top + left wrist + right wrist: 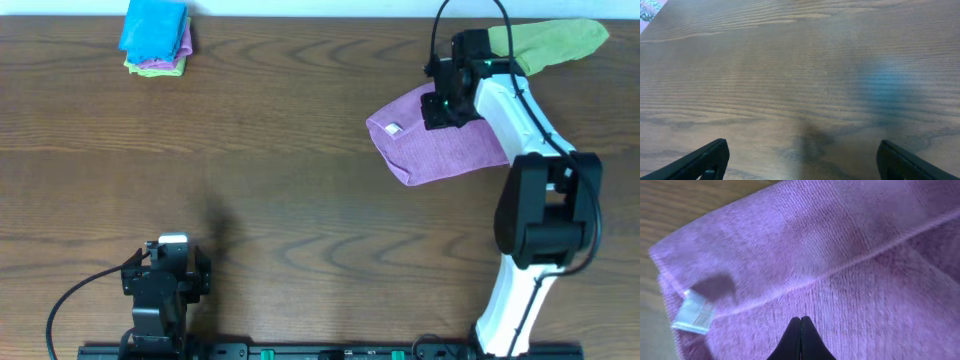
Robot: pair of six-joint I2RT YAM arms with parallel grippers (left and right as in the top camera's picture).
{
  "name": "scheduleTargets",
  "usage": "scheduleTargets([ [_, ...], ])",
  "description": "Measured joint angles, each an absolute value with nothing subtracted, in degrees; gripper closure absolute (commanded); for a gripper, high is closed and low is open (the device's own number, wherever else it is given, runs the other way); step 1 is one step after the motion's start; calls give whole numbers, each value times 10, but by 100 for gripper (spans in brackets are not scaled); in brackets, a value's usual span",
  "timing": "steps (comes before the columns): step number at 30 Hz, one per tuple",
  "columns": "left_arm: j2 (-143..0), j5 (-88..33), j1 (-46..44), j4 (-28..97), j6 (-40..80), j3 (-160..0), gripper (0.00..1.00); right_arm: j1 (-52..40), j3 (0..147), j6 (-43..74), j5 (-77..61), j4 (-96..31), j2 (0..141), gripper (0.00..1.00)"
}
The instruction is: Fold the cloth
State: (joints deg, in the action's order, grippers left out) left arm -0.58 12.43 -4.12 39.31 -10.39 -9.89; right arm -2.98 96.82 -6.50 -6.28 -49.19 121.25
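Observation:
The purple cloth [440, 145] lies on the table at the right, one layer folded over another, with its white tag [394, 128] near the left corner. My right gripper [437, 108] hovers over the cloth's upper middle. In the right wrist view the cloth [840, 255] fills the frame, a folded edge runs across it, and the tag [694, 312] shows at the left. The right gripper [800, 320] is shut, its tips pressed together with nothing seen between them. My left gripper [172, 245] sits near the front left, open [802, 160] over bare wood, far from the cloth.
A lime-green cloth [560, 42] lies at the back right, partly under the right arm. A stack of folded cloths [157, 38], blue on top, rests at the back left. The right arm's base [540, 215] stands at the front right.

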Motion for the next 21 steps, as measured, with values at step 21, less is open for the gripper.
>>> scheduleTargets([
  [21,-6,136,-41,388,-104,-99,5,-22,722,-40,-58,-606,700,99],
])
